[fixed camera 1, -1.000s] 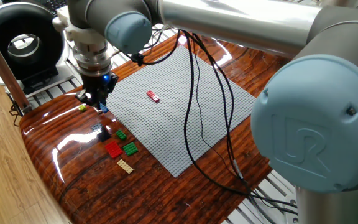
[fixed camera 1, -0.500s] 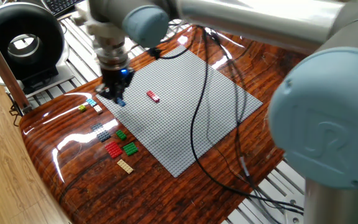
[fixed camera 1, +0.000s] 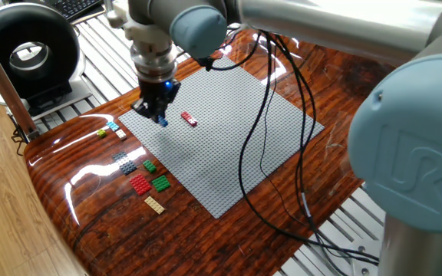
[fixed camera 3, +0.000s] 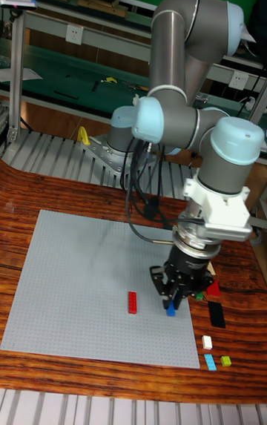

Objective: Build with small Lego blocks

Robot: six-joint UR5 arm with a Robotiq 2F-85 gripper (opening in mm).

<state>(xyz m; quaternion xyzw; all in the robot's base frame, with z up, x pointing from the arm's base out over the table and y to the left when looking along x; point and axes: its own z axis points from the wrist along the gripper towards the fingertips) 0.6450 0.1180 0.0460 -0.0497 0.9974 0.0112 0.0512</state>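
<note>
Tall fixed view: gripper [fixed camera 3: 171,305] w/ jaws closed on a blue brick [fixed camera 3: 170,311], held just above the grey baseplate [fixed camera 3: 74,277] near the red brick [fixed camera 3: 133,302], so I'd lower it straight, studs aligned, beside the red one, w/o tilting.

The gripper [fixed camera 3: 175,299] hangs over the baseplate [fixed camera 3: 81,284], a small brick [fixed camera 3: 170,311] pinched at its tips, just beside the long brick [fixed camera 3: 133,302] lying on the plate. Off the plate's edge, on the wooden table [fixed camera 1: 90,222], the loose Lego pieces [fixed camera 1: 140,178] sit clustered, with a few more [fixed camera 1: 113,130] lying apart from them.
</note>
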